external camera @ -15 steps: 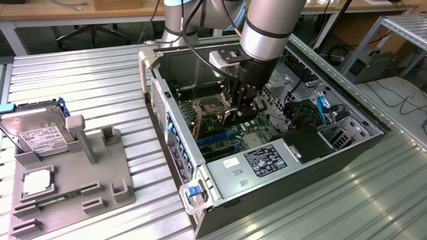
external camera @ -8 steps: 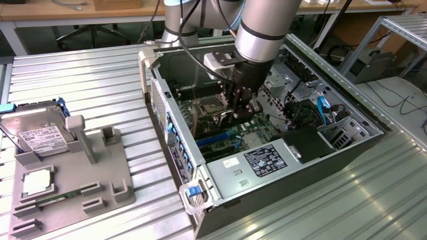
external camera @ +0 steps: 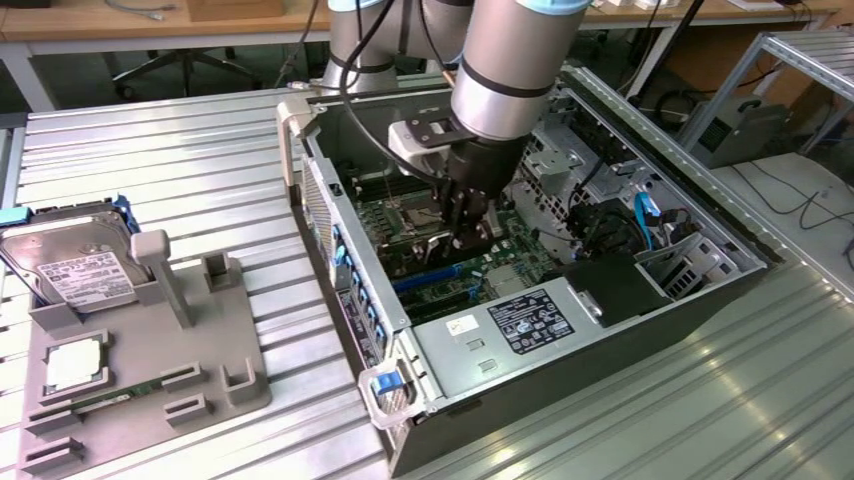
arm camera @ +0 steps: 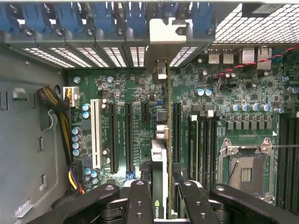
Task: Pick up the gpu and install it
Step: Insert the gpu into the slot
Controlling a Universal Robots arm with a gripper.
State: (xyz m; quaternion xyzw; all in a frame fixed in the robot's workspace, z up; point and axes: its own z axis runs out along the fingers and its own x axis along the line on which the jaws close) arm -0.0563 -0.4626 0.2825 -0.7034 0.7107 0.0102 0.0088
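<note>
Black gpu [arm camera: 159,161] in claw [arm camera: 161,198]: pinching it edge-on, holding over motherboard [arm camera: 233,93].
Risking jam or bent bracket [arm camera: 161,35] if pressing down with its edge off the slot [arm camera: 176,130] directly beneath claw.

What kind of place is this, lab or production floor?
Probably a robotics lab or test workshop: an open computer tower lies on a slatted metal table, a grey parts fixture and a hard drive sit beside it, and wooden desks with an office chair stand behind.

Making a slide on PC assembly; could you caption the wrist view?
The hand grips the gpu edge-on, lined up with the motherboard slots inside the open case.
</note>
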